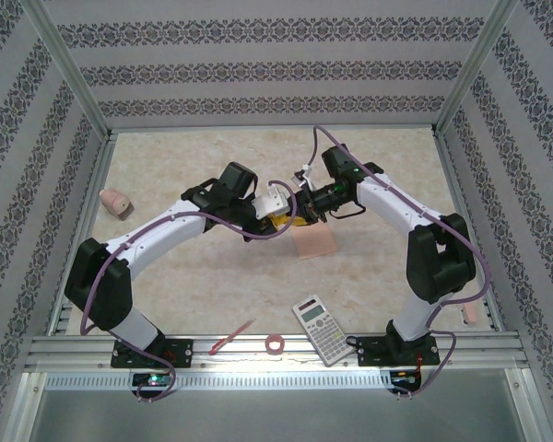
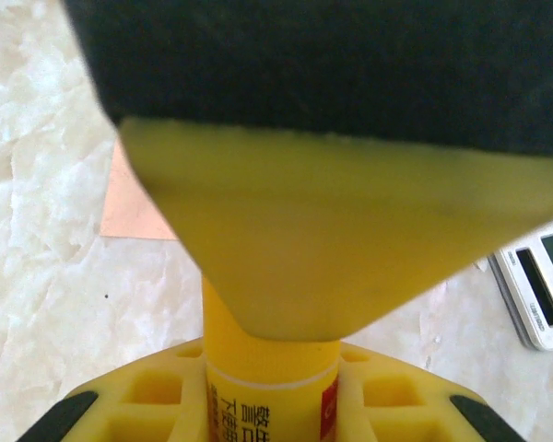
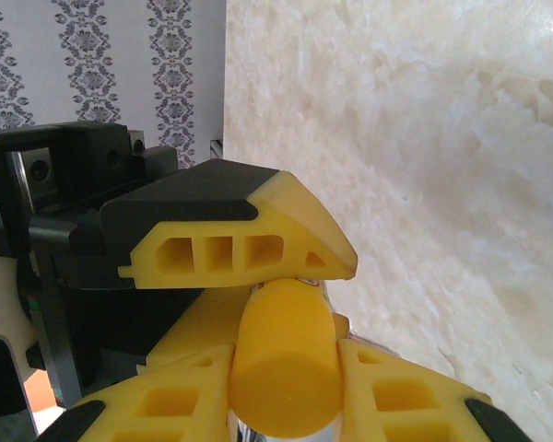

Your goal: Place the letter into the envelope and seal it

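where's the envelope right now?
Top view: the envelope lies flat just right of table centre, beyond the calculator; in the left wrist view its corner shows left of the glue stick.

One envelope [image 1: 313,244], one calculator [image 1: 320,329], one yellow glue stick [image 2: 272,396]

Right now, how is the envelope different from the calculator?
The envelope is plain peach paper; the calculator is white with keys and a dark screen. The envelope lies in the middle of the table; the calculator sits near the front edge, turned slantwise. Both are flat rectangles.
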You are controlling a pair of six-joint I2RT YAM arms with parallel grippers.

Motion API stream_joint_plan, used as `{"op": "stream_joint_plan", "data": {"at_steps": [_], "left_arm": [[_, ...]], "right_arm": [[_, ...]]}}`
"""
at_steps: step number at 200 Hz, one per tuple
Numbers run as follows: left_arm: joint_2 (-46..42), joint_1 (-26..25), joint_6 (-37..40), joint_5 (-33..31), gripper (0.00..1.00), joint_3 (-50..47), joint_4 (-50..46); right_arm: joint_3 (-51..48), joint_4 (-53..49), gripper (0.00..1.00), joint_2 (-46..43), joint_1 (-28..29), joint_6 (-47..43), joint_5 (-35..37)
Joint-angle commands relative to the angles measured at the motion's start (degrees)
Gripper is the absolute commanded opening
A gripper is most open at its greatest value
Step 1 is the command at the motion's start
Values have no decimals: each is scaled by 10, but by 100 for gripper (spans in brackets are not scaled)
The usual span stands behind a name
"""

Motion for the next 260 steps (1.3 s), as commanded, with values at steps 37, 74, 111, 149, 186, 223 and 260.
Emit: {"op": "stream_joint_plan", "data": {"at_steps": [37,74,111,149,186,223,260], "left_arm": [[-23,-30,-48,24,0,-3,215],[-25,-30,-49,20,0,-4,225],[-24,-30,-49,21,0,-3,233],[-26,-30,-46,20,0,-3,233],[-27,-30,-44,19,0,-3,236],[-24,-30,-45,20,0,-2,241],[-23,-30,-44,23,0,-2,245]], "right_arm": [[-11,38,24,12,55,16,-59],[-21,69,22,10,60,38,-61],[-28,91,21,15,74,55,-60],[-31,111,20,21,85,69,-59],[-38,128,19,25,92,81,-59],[-44,170,19,31,107,113,-63],[-49,206,18,42,124,138,-64]]}}
